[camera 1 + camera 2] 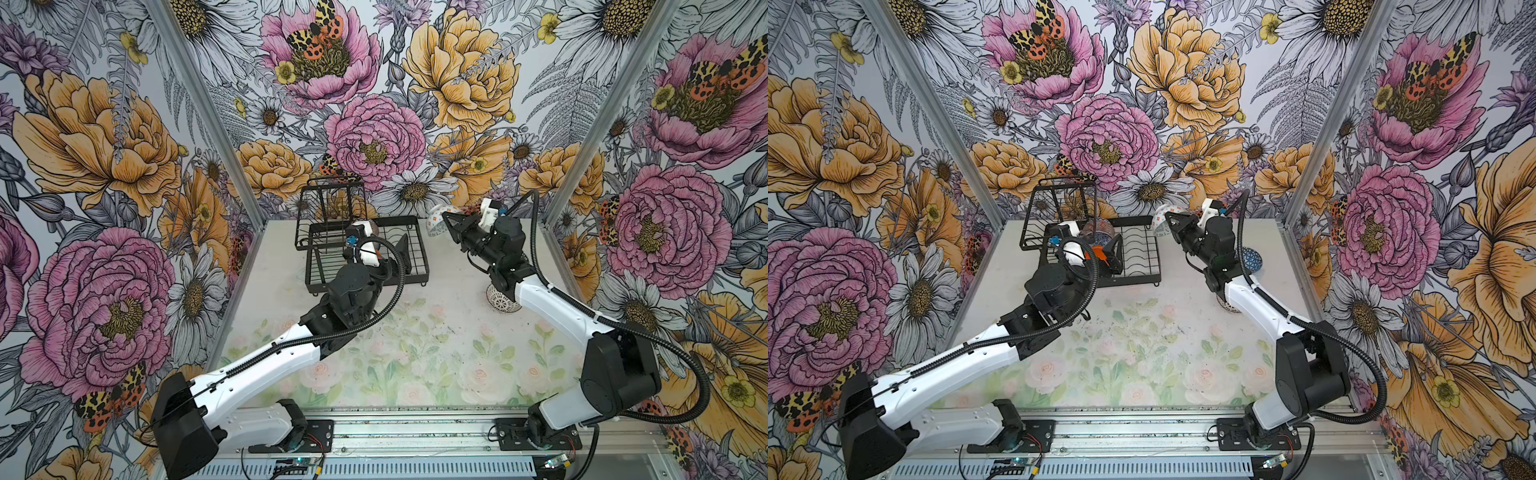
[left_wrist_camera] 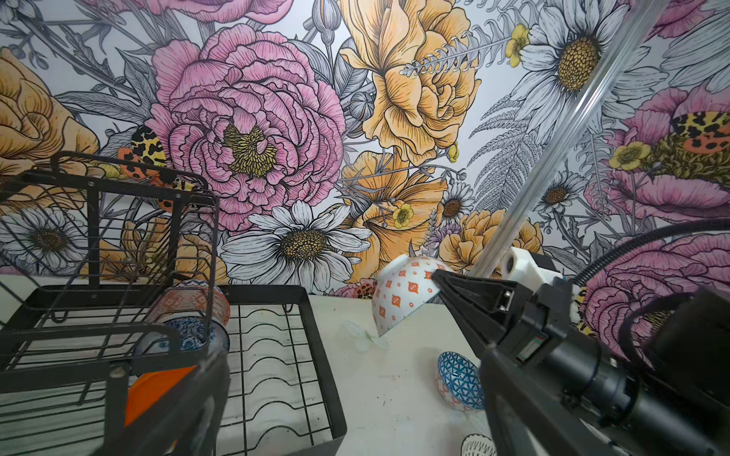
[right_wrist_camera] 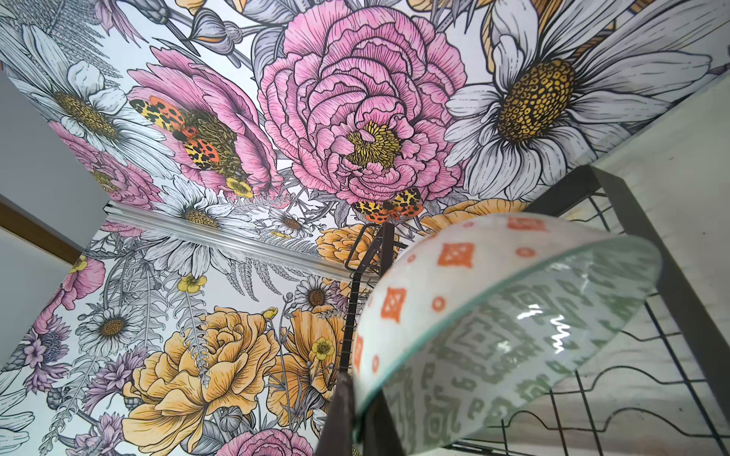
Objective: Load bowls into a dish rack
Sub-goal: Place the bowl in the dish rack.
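Note:
The black wire dish rack (image 1: 420,245) (image 1: 1153,249) (image 2: 316,316) stands at the back of the table. In it a plain orange bowl (image 2: 158,391) (image 1: 1095,253) stands on edge beside an orange-patterned and blue floral bowl (image 2: 189,308). My left gripper (image 2: 347,418) (image 1: 1109,252) hangs open over the rack's slot wires, holding nothing, with the orange bowl just outside one finger. My right gripper (image 1: 446,217) (image 3: 355,426) is shut on the rim of an orange-and-white bowl (image 1: 435,226) (image 2: 401,300) (image 3: 474,300) with a green-grey inside. It holds that bowl tilted in the air, right of the rack.
A dark blue geometric bowl (image 2: 460,379) (image 1: 1250,255) lies on the table under the right arm. A black-and-white lattice bowl (image 1: 503,300) (image 2: 478,446) sits nearer the front. The rack's raised basket tier (image 1: 332,199) stands at its far left. Flowered walls close in on three sides.

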